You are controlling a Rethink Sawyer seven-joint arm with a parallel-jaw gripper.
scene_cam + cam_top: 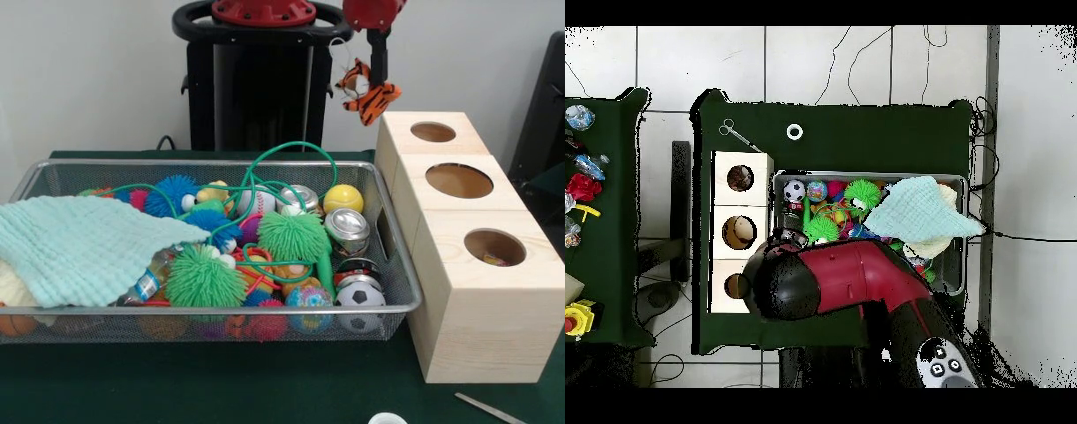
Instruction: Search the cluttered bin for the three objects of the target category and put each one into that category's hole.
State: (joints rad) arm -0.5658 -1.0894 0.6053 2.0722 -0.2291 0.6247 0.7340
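Tiger [366, 93] held in jaws of gripper [378, 78], lifted clear of bin [395, 256].
It is hung above far end of box [477, 247], near rear hole [433, 132], probably for a drop there; something is already seen in front hole [494, 246]. Cloth [84, 247] covers part of clutter.

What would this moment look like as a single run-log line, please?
gripper: shut on tiger plush | position: above wooden box, beside far hole | bin: still cluttered
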